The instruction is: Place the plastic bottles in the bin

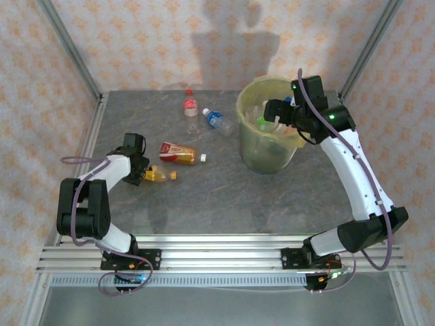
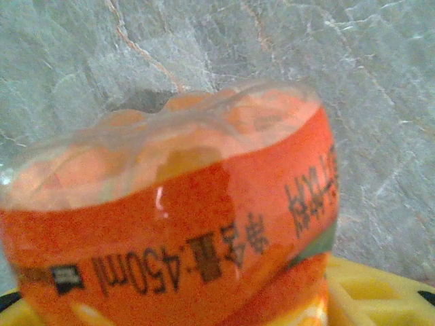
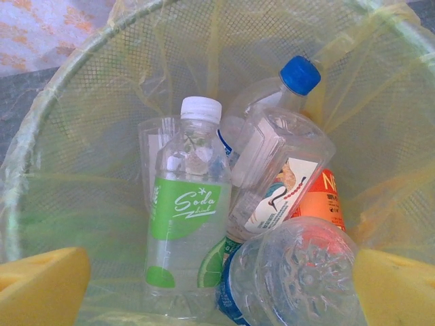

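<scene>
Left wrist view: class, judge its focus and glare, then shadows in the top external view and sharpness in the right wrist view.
Left wrist: orange-labelled bottle soft from closeness, a white glare streak on its label. Top external: even light, a large shadow on the back wall. Right wrist: bottles in the bin sharp, the yellow fingers at the corners blurred.

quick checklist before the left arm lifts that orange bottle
1. Orange bottle sits between the fingers of the left gripper: ok.
2. Grip firm on it: cannot tell.
3. Red-label bottle apart from the orange bottle: ok.
4. Right gripper open and empty: ok.
5. Space over the bin free for a drop: not ok, the right gripper hovers above it.
</scene>
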### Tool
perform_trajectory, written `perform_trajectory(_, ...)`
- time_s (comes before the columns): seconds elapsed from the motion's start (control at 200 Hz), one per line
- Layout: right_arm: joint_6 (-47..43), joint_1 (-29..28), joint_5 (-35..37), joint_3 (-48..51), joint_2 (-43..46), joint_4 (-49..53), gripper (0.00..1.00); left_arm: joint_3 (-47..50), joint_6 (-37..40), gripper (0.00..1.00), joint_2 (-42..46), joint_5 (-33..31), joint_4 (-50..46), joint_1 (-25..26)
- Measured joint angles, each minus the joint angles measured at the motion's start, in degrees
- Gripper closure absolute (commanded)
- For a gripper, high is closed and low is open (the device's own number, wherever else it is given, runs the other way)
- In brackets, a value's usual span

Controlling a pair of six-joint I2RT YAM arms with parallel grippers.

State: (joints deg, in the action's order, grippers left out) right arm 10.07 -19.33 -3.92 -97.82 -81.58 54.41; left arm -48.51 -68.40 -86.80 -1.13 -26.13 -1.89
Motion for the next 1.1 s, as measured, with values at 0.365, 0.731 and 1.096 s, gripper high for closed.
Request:
perform_trajectory(0.365, 0.5, 0.0, -0.6, 1.1, 0.2, -1.0, 0.01, -10.4, 11.4, 0.45, 8.4, 0.8, -6.7, 1.4)
perform_trajectory(0.731, 1.6, 0.0, -0.6, 3.6, 3.5, -3.5, 0.01, -38.8, 24.5, 0.47, 4.8, 5.6, -10.9, 14.7)
perform_trajectory(1.096, 2.4, 0.0, -0.4, 7.4, 9.5, -6.9, 0.01, -67.3, 39.2, 0.46, -10.9, 11.5, -8.0, 24.8)
